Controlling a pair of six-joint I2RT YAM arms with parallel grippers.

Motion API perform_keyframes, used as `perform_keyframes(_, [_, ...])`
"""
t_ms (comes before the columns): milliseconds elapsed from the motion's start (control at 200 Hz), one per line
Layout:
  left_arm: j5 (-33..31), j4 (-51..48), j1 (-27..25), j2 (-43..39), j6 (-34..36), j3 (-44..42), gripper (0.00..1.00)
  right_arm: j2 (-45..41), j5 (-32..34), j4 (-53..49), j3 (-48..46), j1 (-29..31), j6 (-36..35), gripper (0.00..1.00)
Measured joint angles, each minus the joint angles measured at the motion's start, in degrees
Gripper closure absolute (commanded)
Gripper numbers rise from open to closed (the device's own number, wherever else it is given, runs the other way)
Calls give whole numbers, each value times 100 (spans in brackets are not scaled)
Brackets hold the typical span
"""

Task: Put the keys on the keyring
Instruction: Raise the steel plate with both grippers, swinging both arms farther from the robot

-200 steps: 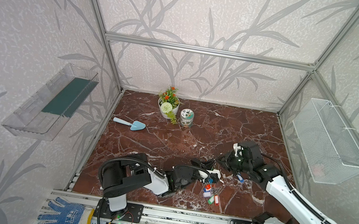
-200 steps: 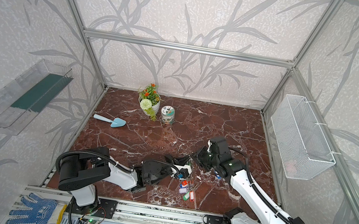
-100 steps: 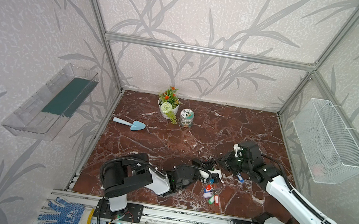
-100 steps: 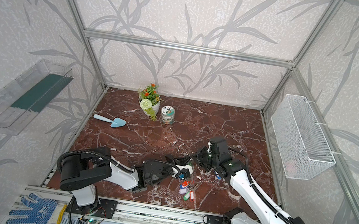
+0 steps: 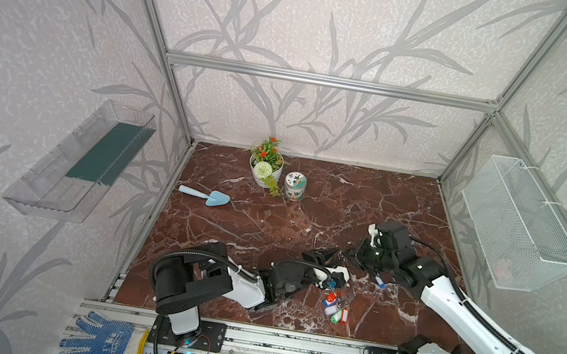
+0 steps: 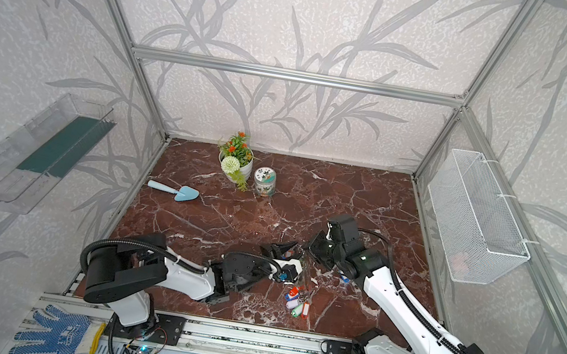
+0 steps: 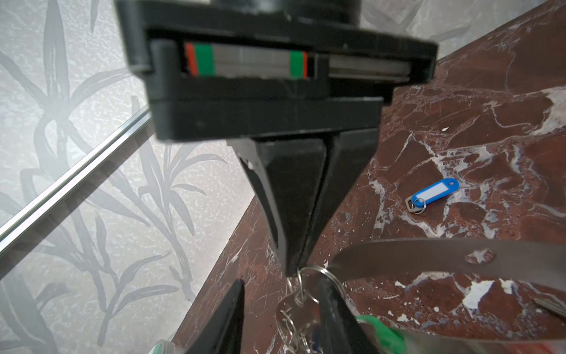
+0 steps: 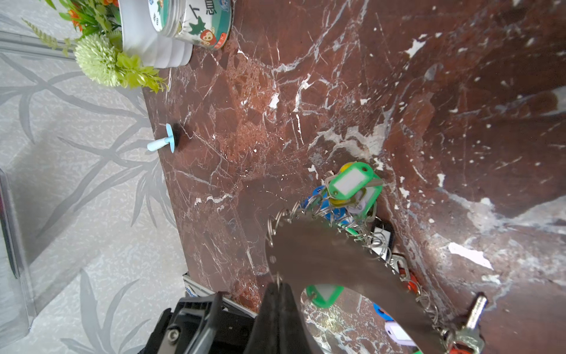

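status of grip: right pincer [image 8: 278, 286] clenched on the rim of the keyring [image 8: 337, 263], at its fringe of small rings. the held end is raised off the tabletop [image 5: 266, 229], and the hung keys [image 8: 352, 180] trail down to the surface. left pincer [image 7: 281, 280] released: its fingers stand apart with small rings of the keyring between them, and as far as the left wrist view shows, not pinched.

outstanding item: one blue key [image 7: 435, 193], lying flat and alone on the tabletop, apart from the plate.

governing relation: in both top views the blue key lies to the right of both pincer tips, close under the right arm's wrist. the right arm is therefore nearer, but its pincer is occupied with the plate. the free left pincer would have to reach past the keyring to get at it. the tag's long axis runs away from the plate — split-ring end toward the plate, plain end away.

judgement: the ring end faces the approach from the left, which favours a pick by the tag body. the raised plate stands between the left pincer and the key, so there is a risk of fouling.
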Motion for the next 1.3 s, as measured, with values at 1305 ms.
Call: perform_keyframes(1305, [6546, -5541, 3045, -2155, -3517, 1611, 69, 2, -1506, -796, 1239, 205, -6129, 100])
